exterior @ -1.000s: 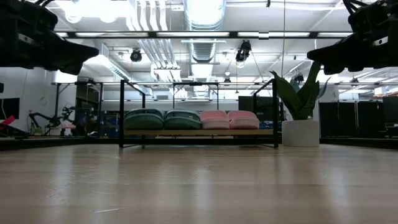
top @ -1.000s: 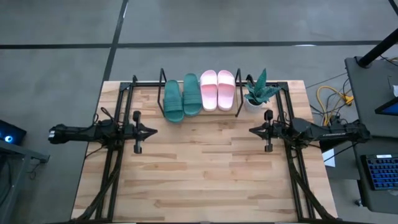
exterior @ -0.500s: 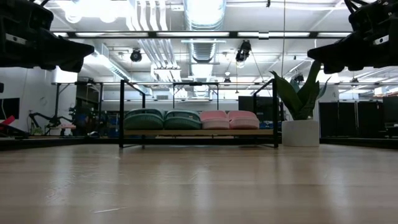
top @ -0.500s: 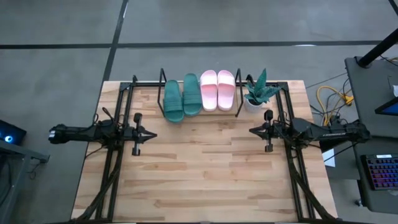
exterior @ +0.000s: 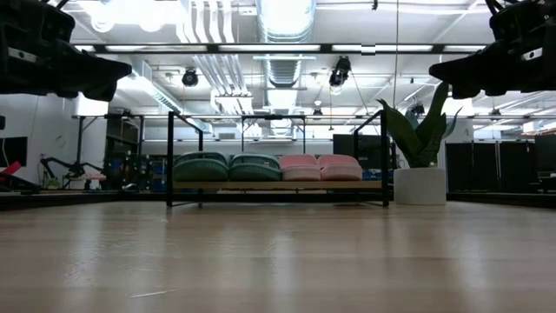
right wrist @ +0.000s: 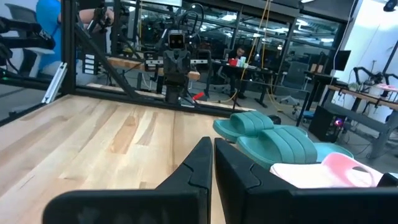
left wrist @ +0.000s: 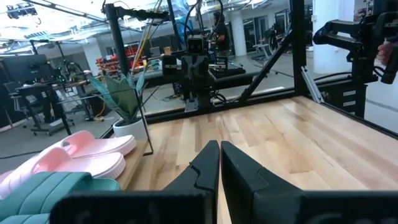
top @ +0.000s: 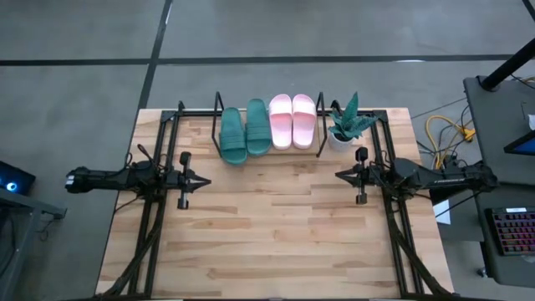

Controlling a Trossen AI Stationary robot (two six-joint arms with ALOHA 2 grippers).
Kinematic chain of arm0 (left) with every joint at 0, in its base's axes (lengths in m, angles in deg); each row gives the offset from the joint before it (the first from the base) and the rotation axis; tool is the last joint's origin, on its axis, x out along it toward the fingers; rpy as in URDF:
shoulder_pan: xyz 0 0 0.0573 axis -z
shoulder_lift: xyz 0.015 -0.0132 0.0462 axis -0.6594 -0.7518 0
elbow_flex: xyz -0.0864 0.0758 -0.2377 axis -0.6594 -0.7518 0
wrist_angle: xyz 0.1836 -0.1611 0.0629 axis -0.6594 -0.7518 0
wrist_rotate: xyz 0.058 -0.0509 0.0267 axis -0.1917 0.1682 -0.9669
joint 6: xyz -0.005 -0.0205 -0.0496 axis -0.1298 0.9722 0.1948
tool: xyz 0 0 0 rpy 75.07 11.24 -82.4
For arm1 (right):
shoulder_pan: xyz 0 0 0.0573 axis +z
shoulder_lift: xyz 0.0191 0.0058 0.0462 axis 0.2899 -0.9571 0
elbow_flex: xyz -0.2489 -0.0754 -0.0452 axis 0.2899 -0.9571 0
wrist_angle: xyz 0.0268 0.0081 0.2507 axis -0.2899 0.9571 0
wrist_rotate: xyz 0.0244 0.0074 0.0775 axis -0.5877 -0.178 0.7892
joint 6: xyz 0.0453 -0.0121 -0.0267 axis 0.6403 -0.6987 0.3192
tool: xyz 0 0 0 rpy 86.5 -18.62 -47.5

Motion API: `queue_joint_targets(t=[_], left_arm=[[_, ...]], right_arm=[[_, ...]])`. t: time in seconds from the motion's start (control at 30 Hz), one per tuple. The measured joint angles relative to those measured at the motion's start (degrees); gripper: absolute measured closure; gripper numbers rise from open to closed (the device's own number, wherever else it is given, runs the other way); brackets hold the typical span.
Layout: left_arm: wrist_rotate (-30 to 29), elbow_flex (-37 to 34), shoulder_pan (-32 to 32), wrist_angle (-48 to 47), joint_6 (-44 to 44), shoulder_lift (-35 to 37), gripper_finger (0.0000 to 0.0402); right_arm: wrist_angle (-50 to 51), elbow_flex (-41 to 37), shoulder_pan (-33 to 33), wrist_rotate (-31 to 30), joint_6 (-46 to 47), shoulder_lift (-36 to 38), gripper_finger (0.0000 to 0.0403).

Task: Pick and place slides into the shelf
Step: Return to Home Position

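Observation:
Two dark green slides [top: 244, 131] and two pale pink slides [top: 292, 120] lie side by side, soles down, on the shelf [top: 219, 109], a black rod rack at the table's far edge. In the low view the green pair [exterior: 228, 167] and pink pair [exterior: 320, 167] rest on its wooden board [exterior: 278, 185]. My left gripper [top: 206, 178] hovers shut at the table's left side, pointing right. My right gripper [top: 338, 175] hovers shut at the right side, pointing left. Both hold nothing.
A potted plant [top: 346, 124] in a white pot stands just right of the shelf. The black arm frames [top: 159, 209] run along the table's left and right sides. Bare wooden tabletop [top: 267, 226] lies between the grippers and toward the near edge.

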Motion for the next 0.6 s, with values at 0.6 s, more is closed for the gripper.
queue_joint_targets(t=[0.6], left_arm=[[0.13,0.0,0.0,0.02,-0.02,-0.5,0.0401]], right_arm=[[0.07,0.03,0.0,0.0,-0.07,-0.02,0.0394]])
